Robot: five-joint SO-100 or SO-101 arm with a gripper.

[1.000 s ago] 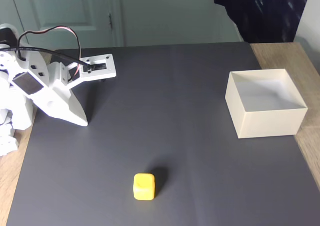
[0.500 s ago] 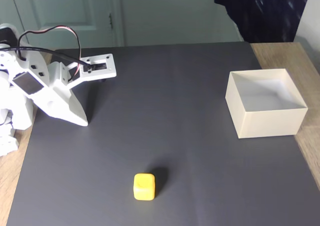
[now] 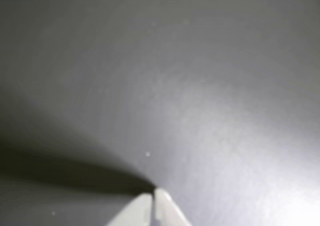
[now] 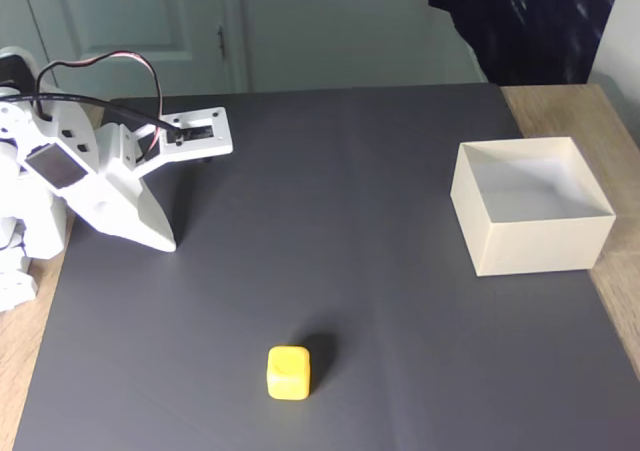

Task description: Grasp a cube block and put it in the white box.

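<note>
A small yellow cube block [image 4: 289, 372] lies on the dark mat near the front edge in the fixed view. The cream-white open box [image 4: 530, 207] stands at the right side of the mat, nothing inside it. My white gripper [image 4: 165, 241] rests at the left, its tip down on the mat, far from both. In the wrist view the gripper [image 3: 152, 193] points at bare mat with its two fingertips pressed together, shut on nothing.
The dark grey mat [image 4: 340, 191] covers most of a wooden table [image 4: 620, 301]. A pale door and wall run along the back, with a dark cloth [image 4: 520, 21] hanging at the top right. Wide bare mat lies between arm, cube and box.
</note>
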